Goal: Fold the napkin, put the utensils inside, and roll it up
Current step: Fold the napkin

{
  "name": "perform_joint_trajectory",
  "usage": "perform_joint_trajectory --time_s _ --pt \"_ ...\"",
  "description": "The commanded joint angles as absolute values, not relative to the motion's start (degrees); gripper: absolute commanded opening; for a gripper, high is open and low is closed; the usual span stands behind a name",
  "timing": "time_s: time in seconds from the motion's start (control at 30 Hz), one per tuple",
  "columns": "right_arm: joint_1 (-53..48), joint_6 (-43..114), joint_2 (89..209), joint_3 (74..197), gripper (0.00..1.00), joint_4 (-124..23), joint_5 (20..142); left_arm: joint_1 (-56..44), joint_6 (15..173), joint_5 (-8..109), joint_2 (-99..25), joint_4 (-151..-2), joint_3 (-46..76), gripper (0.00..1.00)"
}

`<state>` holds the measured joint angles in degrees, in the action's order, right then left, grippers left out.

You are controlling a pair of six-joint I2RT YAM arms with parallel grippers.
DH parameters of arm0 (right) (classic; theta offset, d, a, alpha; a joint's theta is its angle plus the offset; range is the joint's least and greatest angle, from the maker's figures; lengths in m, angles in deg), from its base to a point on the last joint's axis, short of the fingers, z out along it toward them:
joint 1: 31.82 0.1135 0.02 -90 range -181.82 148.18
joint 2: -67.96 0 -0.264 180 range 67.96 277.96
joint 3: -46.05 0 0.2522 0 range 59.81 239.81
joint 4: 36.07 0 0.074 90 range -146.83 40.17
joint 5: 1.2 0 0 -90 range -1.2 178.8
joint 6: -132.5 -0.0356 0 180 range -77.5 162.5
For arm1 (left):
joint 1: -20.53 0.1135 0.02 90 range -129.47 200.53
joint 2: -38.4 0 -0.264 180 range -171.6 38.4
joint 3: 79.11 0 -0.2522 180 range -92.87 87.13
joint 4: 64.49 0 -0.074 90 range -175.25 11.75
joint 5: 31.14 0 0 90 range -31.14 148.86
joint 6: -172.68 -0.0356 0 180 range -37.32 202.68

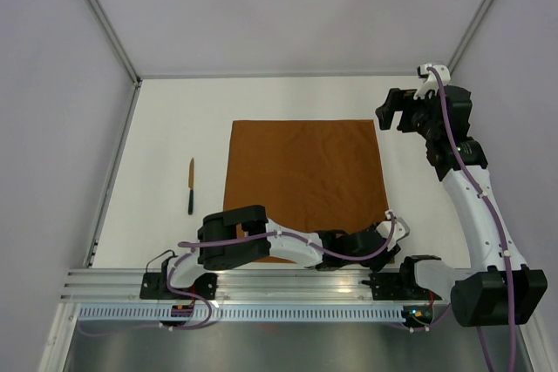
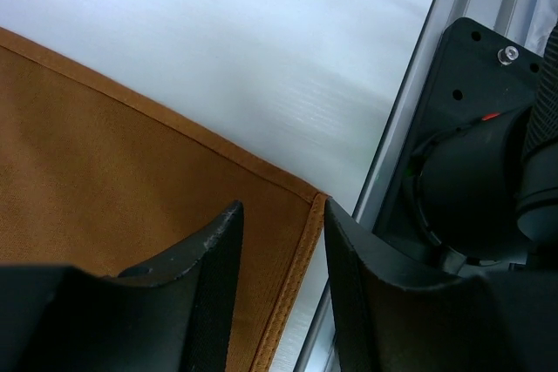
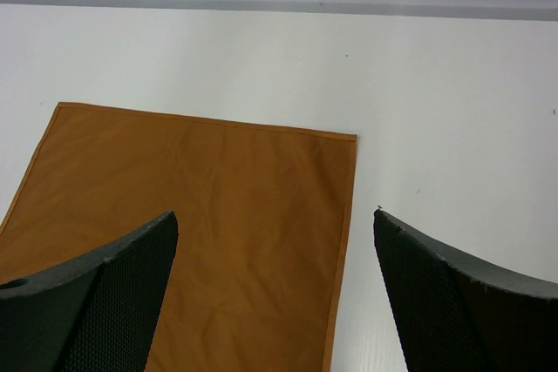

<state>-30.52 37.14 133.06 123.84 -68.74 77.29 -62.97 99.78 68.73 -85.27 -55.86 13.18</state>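
**Left gripper straddles the napkin's near-right corner; right gripper hangs open above the far-right side**

From the overhead camera I see the napkin (image 1: 305, 176) spread flat on the white table (image 1: 174, 111), roughly in the middle, its edges square to the table's. My left arm reaches low across the near edge, so the left gripper (image 1: 386, 234) sits at the napkin's near-right corner, just beside the aluminium rail (image 1: 288, 280).

In the left wrist view the left gripper (image 2: 282, 206) has its jaws apart with a clear gap. The napkin (image 2: 105, 172) lies mostly under the left finger, and its stitched hem runs down through the gap, with the corner just ahead of the fingertips. The cloth looks flat there. I cannot tell whether the fingers touch it.

The right gripper (image 1: 394, 118) is held up beside the napkin's far-right corner. Its own camera shows the right gripper (image 3: 275, 215) spread wide and holding nothing, with the napkin (image 3: 218, 198) below, its right edge running between the two fingers.

One slim dark utensil (image 1: 191, 187) lies on the table left of the napkin, parallel to its left edge and apart from it, far from both grippers.
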Motion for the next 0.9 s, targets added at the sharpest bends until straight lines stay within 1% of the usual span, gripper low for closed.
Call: perform_joint_trajectory --time_s 0.0,0.27,0.37,0.47,0.63,0.8,0.83,0.87 --pt "-30.5 36.1 132.7 124.6 0.98 -69.3 78.5 -63.5 100.7 67.7 -86.2 -55.0 10.9 0.47" --pt "-30.5 35.9 132.7 124.4 0.98 -69.3 78.3 -63.5 100.3 67.6 -87.6 -55.7 11.3 0.39" --pt "-30.5 35.9 132.8 124.3 0.98 -69.3 78.2 -63.5 100.4 67.5 -88.2 -55.7 11.5 0.32" --pt "-30.5 35.9 132.8 124.2 0.98 -69.3 78.2 -63.6 100.4 66.9 -88.6 -55.3 11.8 0.29" --pt "-30.5 35.9 132.8 124.2 0.98 -69.2 78.2 -63.5 100.3 66.6 -89.2 -55.3 12.0 0.25" --pt "-30.4 35.9 132.9 124.2 0.98 -69.3 78.2 -63.3 100.5 66.9 -88.4 -55.0 12.6 0.18" --pt "-30.5 35.8 132.9 124.1 0.98 -69.3 78.2 -63.1 100.6 66.9 -88.1 -54.9 13.0 0.16" --pt "-30.4 35.9 133.0 124.1 0.98 -69.3 78.1 -63.0 100.7 67.0 -87.5 -54.9 13.0 0.08"
